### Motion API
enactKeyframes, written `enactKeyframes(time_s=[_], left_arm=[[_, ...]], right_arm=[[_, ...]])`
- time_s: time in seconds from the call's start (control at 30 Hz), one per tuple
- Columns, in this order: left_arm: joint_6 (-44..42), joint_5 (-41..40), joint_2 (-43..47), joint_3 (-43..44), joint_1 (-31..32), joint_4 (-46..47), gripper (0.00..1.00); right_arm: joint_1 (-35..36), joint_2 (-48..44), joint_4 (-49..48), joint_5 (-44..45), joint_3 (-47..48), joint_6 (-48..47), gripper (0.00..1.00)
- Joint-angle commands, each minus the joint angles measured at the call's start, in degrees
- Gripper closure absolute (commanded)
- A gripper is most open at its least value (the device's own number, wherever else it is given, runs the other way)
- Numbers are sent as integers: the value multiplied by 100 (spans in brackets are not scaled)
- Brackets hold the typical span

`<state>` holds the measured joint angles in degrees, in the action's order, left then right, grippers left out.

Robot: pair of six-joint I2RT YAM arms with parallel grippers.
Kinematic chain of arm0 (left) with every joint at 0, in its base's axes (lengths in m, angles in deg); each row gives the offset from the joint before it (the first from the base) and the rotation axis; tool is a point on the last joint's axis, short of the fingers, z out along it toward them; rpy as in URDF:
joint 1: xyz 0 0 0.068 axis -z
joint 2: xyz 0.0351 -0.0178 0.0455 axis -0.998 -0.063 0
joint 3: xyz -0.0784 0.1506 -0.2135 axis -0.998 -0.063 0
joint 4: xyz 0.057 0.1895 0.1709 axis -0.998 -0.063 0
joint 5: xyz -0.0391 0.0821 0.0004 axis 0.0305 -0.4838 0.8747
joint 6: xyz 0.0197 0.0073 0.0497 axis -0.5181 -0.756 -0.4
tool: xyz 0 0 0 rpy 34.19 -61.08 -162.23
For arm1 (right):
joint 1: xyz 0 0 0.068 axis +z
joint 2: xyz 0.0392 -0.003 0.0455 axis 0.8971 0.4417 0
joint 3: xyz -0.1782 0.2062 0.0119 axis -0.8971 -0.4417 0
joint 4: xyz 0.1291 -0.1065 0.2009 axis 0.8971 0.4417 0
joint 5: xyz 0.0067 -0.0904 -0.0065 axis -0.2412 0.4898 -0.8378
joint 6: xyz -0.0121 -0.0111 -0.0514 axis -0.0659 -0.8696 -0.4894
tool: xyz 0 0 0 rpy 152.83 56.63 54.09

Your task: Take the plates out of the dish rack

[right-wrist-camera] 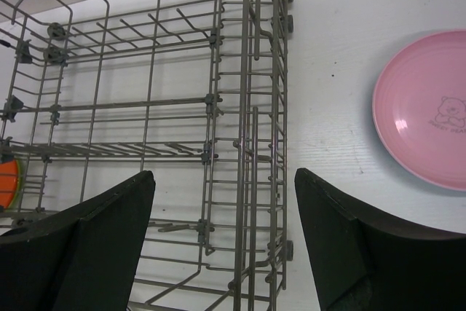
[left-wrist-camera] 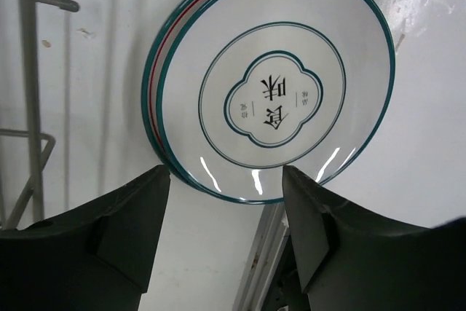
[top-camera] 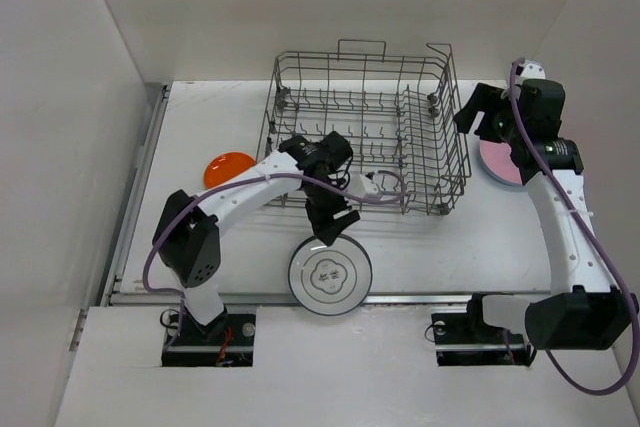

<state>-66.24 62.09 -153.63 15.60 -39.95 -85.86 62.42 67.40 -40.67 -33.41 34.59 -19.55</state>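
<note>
The grey wire dish rack point(top-camera: 365, 127) stands at the back middle; no plates show in it. A stack of white plates with dark teal rims point(top-camera: 330, 276) lies flat at the near edge, also in the left wrist view point(left-wrist-camera: 273, 81). My left gripper point(top-camera: 335, 227) is open and empty just above that stack point(left-wrist-camera: 226, 231). An orange plate point(top-camera: 228, 167) lies left of the rack. A pink plate point(top-camera: 500, 160) lies right of it, also in the right wrist view point(right-wrist-camera: 426, 111). My right gripper point(top-camera: 470, 119) is open and empty above the rack's right wall point(right-wrist-camera: 251, 143).
White walls close in the table on the left, back and right. A metal rail point(top-camera: 400, 299) runs along the table's near edge by the stacked plates. The orange plate's edge shows through the rack in the right wrist view point(right-wrist-camera: 7, 183).
</note>
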Motion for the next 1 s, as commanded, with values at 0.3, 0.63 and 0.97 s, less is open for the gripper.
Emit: enactKeyframes(time_s=[0.3,0.63,0.97], left_arm=[[541,-1038,931,900,23,104,37],[2949,-4018,1185,1700,-1942,613,3],[4383,-3456,1738,1395,-6733,585,0]], right_arm=[[58,-19,-182,50,257,32,17],[58,-379,-182,1401,91,32,7],[58,-985,-104,2648,28,32,6]])
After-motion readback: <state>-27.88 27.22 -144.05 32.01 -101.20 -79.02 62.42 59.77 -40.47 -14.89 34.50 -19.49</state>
